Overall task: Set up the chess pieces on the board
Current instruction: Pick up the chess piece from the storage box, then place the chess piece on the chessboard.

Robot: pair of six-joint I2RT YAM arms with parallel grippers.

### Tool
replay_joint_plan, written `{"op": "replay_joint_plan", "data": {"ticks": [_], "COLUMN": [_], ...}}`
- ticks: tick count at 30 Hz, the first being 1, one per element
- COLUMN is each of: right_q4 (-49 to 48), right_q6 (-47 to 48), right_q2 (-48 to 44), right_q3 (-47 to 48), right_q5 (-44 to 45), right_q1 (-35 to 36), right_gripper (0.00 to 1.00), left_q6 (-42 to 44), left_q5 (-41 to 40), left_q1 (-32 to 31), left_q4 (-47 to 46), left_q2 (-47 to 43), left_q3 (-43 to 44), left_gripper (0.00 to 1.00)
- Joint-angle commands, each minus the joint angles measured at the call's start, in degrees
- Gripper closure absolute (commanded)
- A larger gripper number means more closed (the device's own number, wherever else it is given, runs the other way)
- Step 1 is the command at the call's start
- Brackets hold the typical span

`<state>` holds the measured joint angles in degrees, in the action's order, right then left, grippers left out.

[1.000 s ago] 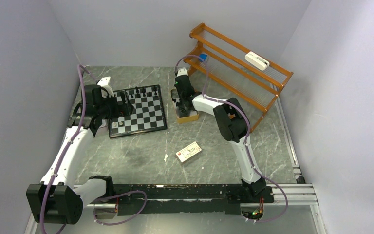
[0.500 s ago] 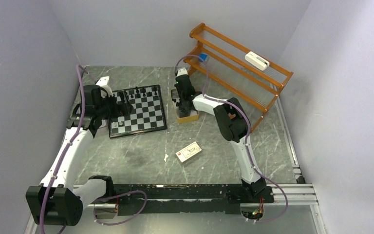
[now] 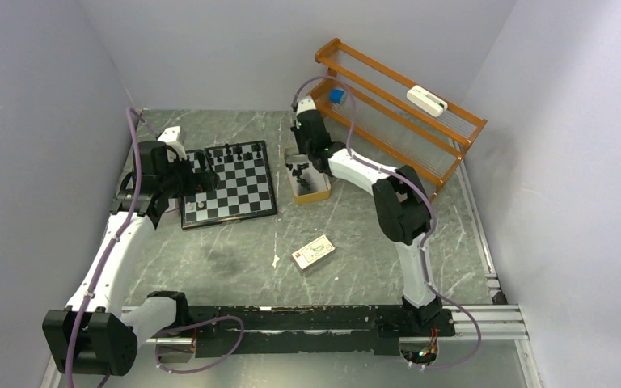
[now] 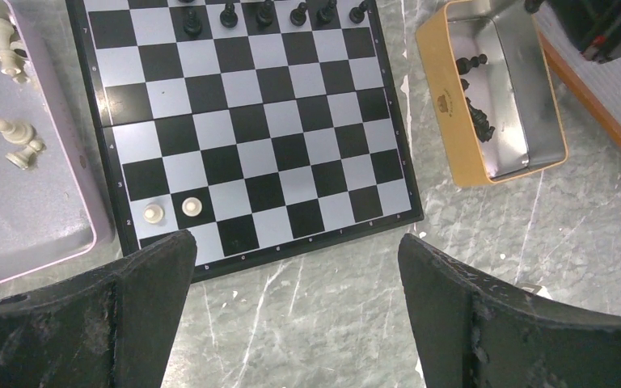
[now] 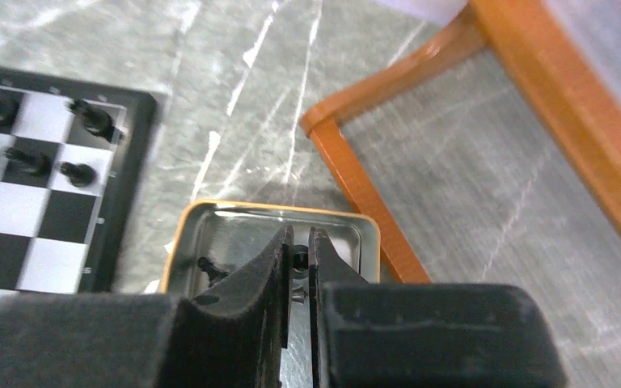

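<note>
Right end effector (image 5: 299,239) seems to pinch a tiny black chess piece (image 5: 300,259) over the tan metal tin (image 5: 348,223); the shallow grip may drop it.

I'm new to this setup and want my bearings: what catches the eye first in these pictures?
The black-and-white checkered chessboard, left on the grey marbled table, stands out first, black pieces along its far edge. Beside it the right gripper hangs shut on a small black chess piece above an open tan tin, and an orange wooden rack fills the far right corner.
</note>
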<state>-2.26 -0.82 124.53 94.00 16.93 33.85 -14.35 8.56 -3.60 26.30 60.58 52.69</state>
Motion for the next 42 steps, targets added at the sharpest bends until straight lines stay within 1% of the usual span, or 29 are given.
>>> {"op": "replay_joint_plan", "data": {"ticks": [1, 7, 12, 21, 24, 32, 38, 42], "right_q4": [1.4, 1.6, 0.5, -0.6, -1.1, -1.7, -2.9, -2.8], "right_q6": [-0.6, -3.0, -3.5, -1.4, -1.2, 1.1, 3.0, 2.8], "right_q2": [-5.0, -8.2, -8.2, 0.0, 3.0, 8.7, 10.3, 10.1], "right_q3": [-0.8, -2.1, -1.8, 3.7, 5.7, 9.3, 8.3, 8.1], "right_q5": [-3.3, -8.1, -8.8, -6.5, -7.2, -5.2, -4.3, -3.7], "right_q1": [1.3, 4.0, 7.5, 13.6, 14.7, 16.3, 16.7, 16.7], "right_gripper": [0.96, 0.96, 0.95, 0.94, 0.94, 0.93, 0.9, 0.82], "left_q6": [0.7, 0.5, 0.4, 0.5, 0.5, 0.3, 0.3, 0.4], "left_q5": [-1.3, -2.7, -3.4, -2.9, -3.0, -3.8, -3.4, -3.6], "left_q1": [-0.4, -0.4, -0.4, -0.4, -0.4, -0.4, -0.4, -0.4], "left_q4": [-0.8, -0.6, -0.5, -0.9, -0.7, -0.7, -0.6, -0.6], "left_q2": [-0.8, -1.5, -1.8, -2.4, -2.2, -2.7, -1.9, -1.8], "left_q3": [-0.2, -0.2, -0.2, -0.3, -0.2, -0.3, -0.2, -0.2], "left_gripper": [0.0, 0.0, 0.0, 0.0, 0.0, 0.0, 0.0, 0.0]}}
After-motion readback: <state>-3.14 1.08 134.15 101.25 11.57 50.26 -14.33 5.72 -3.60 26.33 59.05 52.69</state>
